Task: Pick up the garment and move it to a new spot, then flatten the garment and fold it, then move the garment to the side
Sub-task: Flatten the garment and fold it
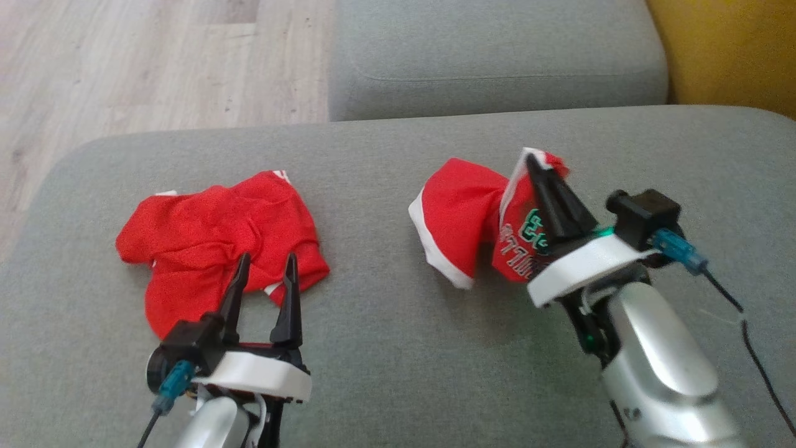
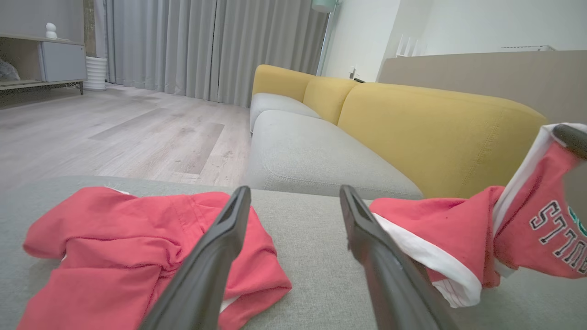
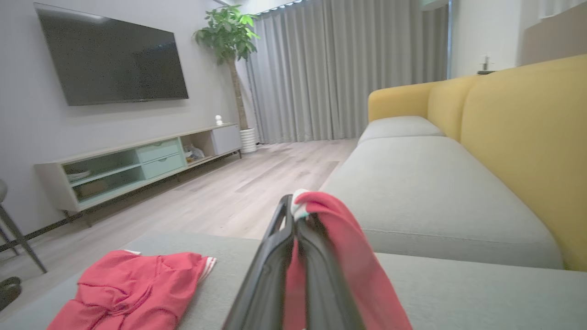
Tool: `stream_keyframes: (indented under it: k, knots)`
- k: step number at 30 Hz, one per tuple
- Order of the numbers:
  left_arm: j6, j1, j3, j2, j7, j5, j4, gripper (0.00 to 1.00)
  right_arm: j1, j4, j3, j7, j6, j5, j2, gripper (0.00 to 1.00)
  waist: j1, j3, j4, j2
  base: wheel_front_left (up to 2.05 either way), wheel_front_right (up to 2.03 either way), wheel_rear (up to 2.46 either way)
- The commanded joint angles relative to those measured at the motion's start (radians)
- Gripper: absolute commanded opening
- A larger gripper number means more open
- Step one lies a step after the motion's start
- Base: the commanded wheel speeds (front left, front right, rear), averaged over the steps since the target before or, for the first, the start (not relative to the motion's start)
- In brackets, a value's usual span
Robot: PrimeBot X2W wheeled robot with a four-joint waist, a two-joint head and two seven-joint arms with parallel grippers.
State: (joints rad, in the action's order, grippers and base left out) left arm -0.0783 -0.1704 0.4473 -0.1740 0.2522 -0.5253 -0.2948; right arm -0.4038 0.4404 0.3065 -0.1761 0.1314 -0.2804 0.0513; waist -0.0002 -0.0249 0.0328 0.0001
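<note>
A red garment (image 1: 460, 205) with white trim and lettering hangs partly lifted off the grey seat cushion (image 1: 385, 348). My right gripper (image 1: 533, 162) is shut on its upper edge, and the pinched cloth drapes over the fingers in the right wrist view (image 3: 348, 256). In the left wrist view the same garment (image 2: 458, 224) trails down to the cushion at the right. A second red garment (image 1: 217, 230) lies crumpled on the left of the cushion. My left gripper (image 1: 267, 258) hovers open over its near edge, its fingers (image 2: 220, 247) holding nothing.
Another grey seat cushion (image 1: 497, 56) lies beyond, with the sofa's yellow backrest (image 1: 727, 50) to the right. Wood floor (image 1: 137, 68) is off the cushion's far left. A TV cabinet (image 3: 137, 165) stands across the room.
</note>
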Motion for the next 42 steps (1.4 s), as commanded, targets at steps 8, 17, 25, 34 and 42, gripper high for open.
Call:
stream_keyframes:
  k: [8,17,25,34,42]
  knots:
    - [0.011,-0.035,-0.06,-0.012,0.01,0.027,0.04,1.0,0.18,-0.092,-0.225,0.077,-0.001,0.131,-0.001,0.0,0.0002,0.015,-0.09,-0.0001,0.0,0.0,0.0]
    - [0.029,-0.059,-0.058,0.009,0.01,0.043,0.035,1.0,0.234,-0.12,-0.48,0.168,-0.001,0.261,-0.001,0.0,0.0002,0.05,-0.167,-0.0001,0.0,0.0,0.0]
    - [0.047,-0.065,-0.068,0.027,0.01,0.057,0.016,1.0,0.195,-0.108,-0.508,0.121,-0.001,0.271,-0.001,1.0,0.0002,0.069,-0.169,-0.0001,0.0,0.0,0.0]
    - [0.061,-0.055,-0.097,0.038,0.01,0.071,0.007,1.0,0.228,-0.241,-0.362,-0.027,-0.001,0.239,-0.001,1.0,0.0002,0.062,-0.147,-0.0001,0.0,0.0,0.0]
    - [0.071,-0.044,-0.108,0.049,0.01,0.082,0.001,1.0,0.316,-0.313,-0.228,-0.066,-0.001,0.224,-0.001,1.0,0.0002,0.05,-0.134,-0.0001,0.0,0.0,0.0]
